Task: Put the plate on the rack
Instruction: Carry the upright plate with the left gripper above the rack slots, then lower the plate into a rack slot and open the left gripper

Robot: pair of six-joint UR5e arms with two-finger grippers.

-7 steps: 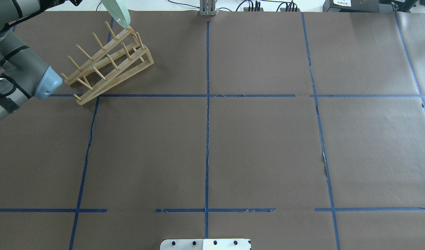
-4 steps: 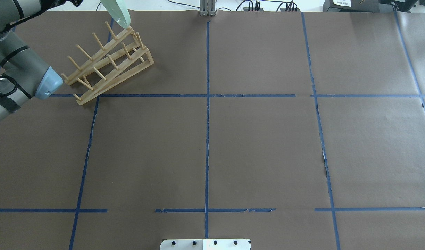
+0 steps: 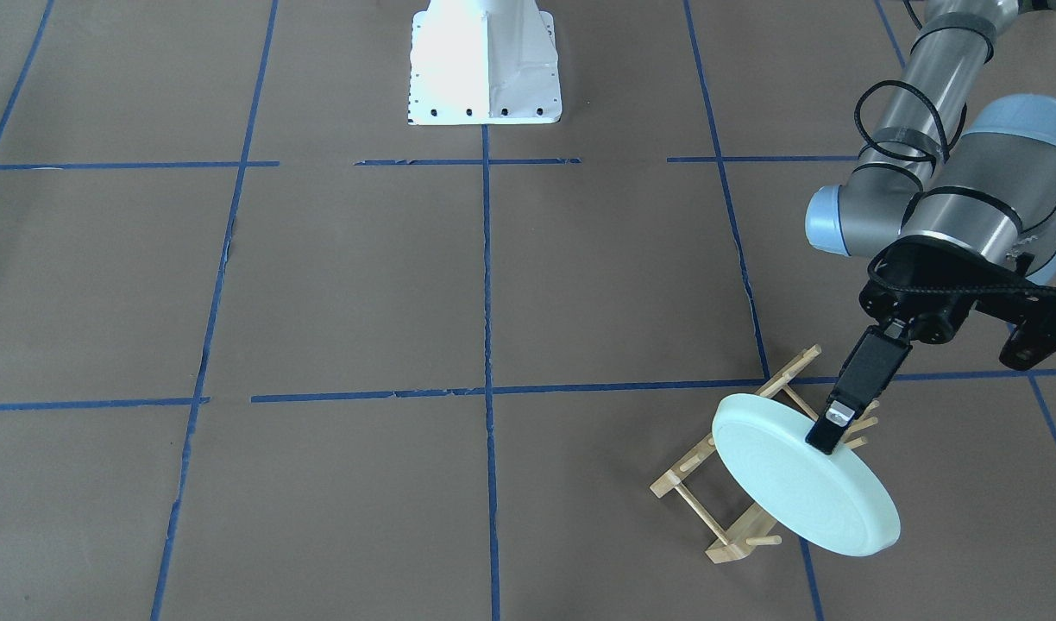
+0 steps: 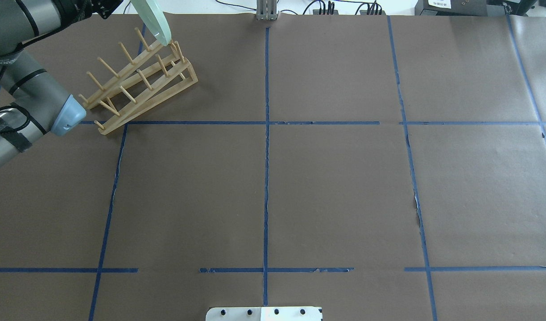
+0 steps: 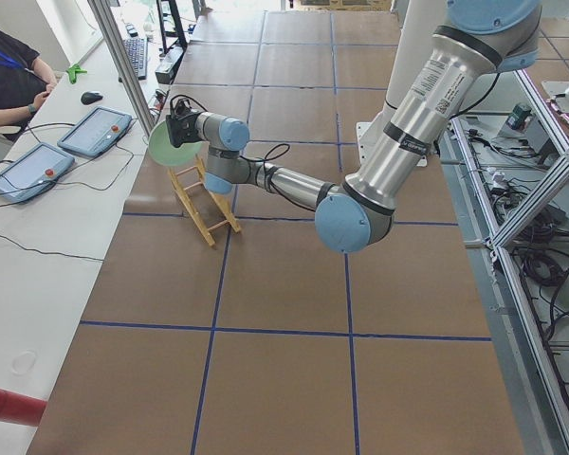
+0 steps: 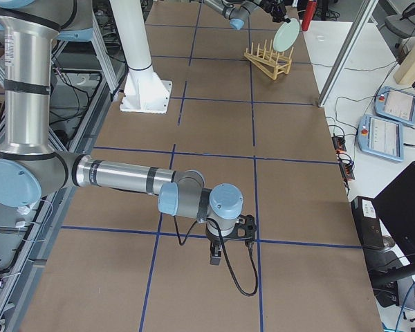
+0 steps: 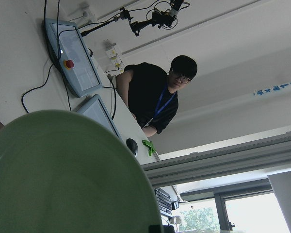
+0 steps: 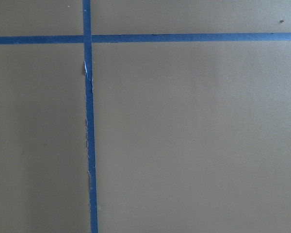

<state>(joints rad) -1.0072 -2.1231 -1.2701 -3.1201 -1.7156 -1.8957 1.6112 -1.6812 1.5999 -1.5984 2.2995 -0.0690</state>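
Note:
The pale mint-green plate (image 3: pixel 795 483) hangs tilted on edge over the end of the light wooden rack (image 3: pixel 718 517) that is farthest from the robot. My left gripper (image 3: pixel 832 429) is shut on the plate's upper rim. In the overhead view the plate (image 4: pixel 156 23) has its lower edge at the pegs at the rack's (image 4: pixel 139 84) far end; I cannot tell whether they touch. The plate fills the lower left of the left wrist view (image 7: pixel 63 179). My right gripper (image 6: pixel 216 257) points down over bare table, far from the rack; I cannot tell if it is open or shut.
The rack stands near the table's far left edge. Beyond that edge, a side table holds tablets (image 5: pixel 95 131) and cables, with an operator (image 5: pixel 9 76) seated there. The white robot base (image 3: pixel 485 69) is at the near middle. Blue tape lines cross the brown table.
The left arm has shifted slightly right, and the plate has come down a little, closer to the rack's far-end pegs. The rack has not moved.

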